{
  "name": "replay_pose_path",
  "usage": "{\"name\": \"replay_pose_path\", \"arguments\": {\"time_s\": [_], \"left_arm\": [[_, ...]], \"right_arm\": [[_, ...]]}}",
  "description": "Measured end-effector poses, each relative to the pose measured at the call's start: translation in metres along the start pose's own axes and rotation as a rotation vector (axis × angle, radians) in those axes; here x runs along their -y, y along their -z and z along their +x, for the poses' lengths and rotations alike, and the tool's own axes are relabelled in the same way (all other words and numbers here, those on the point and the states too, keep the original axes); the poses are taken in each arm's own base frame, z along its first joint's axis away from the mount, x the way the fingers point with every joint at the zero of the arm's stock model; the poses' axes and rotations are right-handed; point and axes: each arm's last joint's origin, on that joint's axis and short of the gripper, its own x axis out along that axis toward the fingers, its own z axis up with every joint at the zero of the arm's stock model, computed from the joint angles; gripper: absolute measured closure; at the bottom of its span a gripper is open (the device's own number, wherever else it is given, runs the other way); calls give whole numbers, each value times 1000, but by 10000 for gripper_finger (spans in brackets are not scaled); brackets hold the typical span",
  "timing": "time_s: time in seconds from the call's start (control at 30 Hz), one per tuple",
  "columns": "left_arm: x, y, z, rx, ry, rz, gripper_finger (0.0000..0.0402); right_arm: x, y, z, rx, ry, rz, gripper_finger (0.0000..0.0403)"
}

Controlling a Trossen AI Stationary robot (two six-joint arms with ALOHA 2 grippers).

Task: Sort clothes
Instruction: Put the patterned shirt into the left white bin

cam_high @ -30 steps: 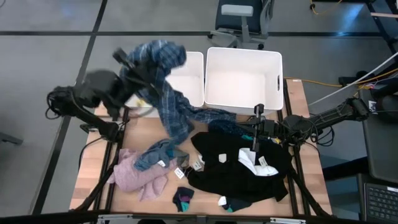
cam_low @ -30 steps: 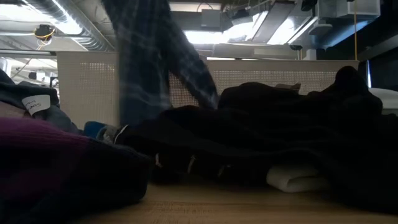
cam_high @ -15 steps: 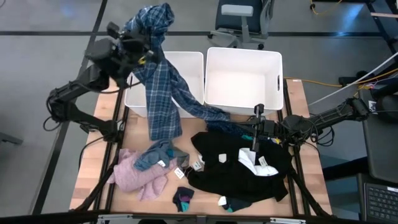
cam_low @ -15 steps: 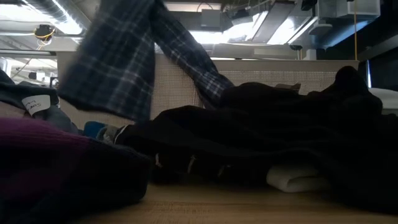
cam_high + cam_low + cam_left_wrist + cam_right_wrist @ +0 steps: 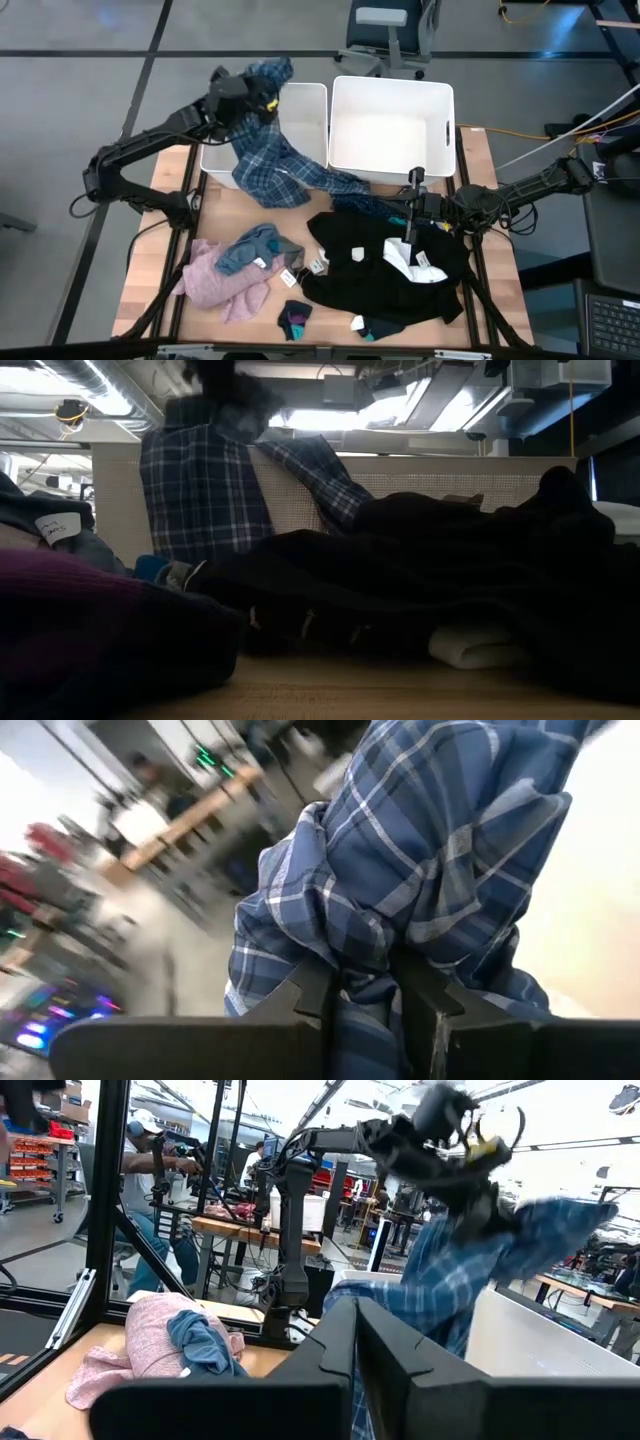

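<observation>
Clothes: your left gripper (image 5: 262, 92) is clamped on the plaid shirt (image 5: 268, 160), which drapes over the left bin (image 5: 305, 120) at the tabletop's far edge. Your right gripper (image 5: 409, 226), fingers fully closed and holding nothing, rests over the black garment (image 5: 385, 285) toward the right edge.

The shirt (image 5: 268, 150) is blue with a plaid pattern of light and dark lines. The fuzzy top (image 5: 215, 282) is pink, the cloth (image 5: 250, 252) lying on it is grey-blue, and the big pile of clothes (image 5: 385, 275) is black with a white piece (image 5: 401, 256). The two bins (image 5: 390, 128) are white and the table (image 5: 150, 262) is light brown wood.
</observation>
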Motion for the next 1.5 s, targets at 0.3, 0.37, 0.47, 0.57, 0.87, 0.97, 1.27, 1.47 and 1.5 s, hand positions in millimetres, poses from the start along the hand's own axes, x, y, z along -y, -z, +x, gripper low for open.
{"name": "replay_pose_path", "arguments": {"time_s": [0.3, 0.37, 0.47, 0.57, 0.87, 0.97, 1.27, 1.47, 1.5], "left_arm": [[20, 42, 20, -105, 154, -22, 335], [21, 48, 22, -129, 160, -17, 318], [21, 55, 24, -174, 158, -8, 284], [19, 57, 25, -207, 170, -21, 250], [8, 30, -7, -261, 439, -6, 195], [18, 15, -25, -170, 564, -3, 197], [89, 0, -85, 72, 843, 278, 203], [143, 12, -120, 172, 866, 633, 204], [152, 15, -123, 188, 849, 685, 204]], "right_arm": [[0, 0, 0, 0, 0, 0, 386], [0, 0, 0, 1, 0, 0, 386], [0, 0, 0, 1, 0, 0, 386], [0, 0, 0, 1, 0, 0, 386], [0, 0, 0, 0, 0, 0, 386], [0, 0, 0, 0, 0, 0, 386], [0, 0, 0, -2, 0, 0, 386], [0, 0, 0, -3, -1, 2, 386], [0, 0, 0, -3, -1, 2, 386]]}}
